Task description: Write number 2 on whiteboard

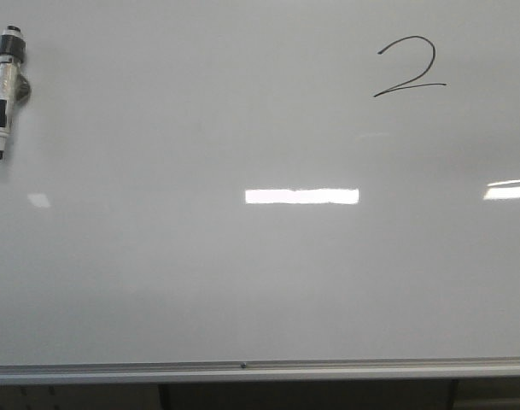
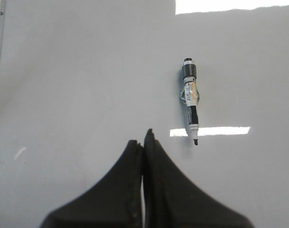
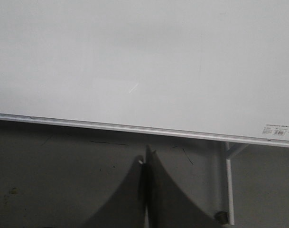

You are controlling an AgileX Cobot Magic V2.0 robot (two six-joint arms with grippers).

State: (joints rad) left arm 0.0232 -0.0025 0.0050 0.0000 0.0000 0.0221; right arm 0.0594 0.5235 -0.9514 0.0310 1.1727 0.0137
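Whiteboard (image 1: 260, 273) fills the front view, glossy grey-white, with a silver rail (image 1: 260, 369) along its lower edge and bright rectangular reflections across the middle. The number 2 (image 1: 410, 67) is drawn in thin black line high on the board's right part, with a curved top and a long flat base stroke. At the far left a marker (image 1: 7, 90) hangs tip down against the board, its black cap end up. Neither arm shows in this view.

Left wrist view: the left fingers (image 2: 143, 142) are clenched, the two dark pads pressed together with nothing between them. The marker (image 2: 191, 99) lies beyond the fingertips and off to one side, well apart from them, on the whiteboard (image 2: 78, 76); its tip meets a bright reflection strip.

Right wrist view: the right fingers (image 3: 145, 159) are also pressed shut and hold nothing. Beyond their tips runs the silver rail (image 3: 135, 127), with the whiteboard (image 3: 144, 57) above it; the fingers sit over dark floor (image 3: 49, 180), apart from the board. A thin white stand leg (image 3: 229, 190) shows beside them. The digit is out of both wrist views.
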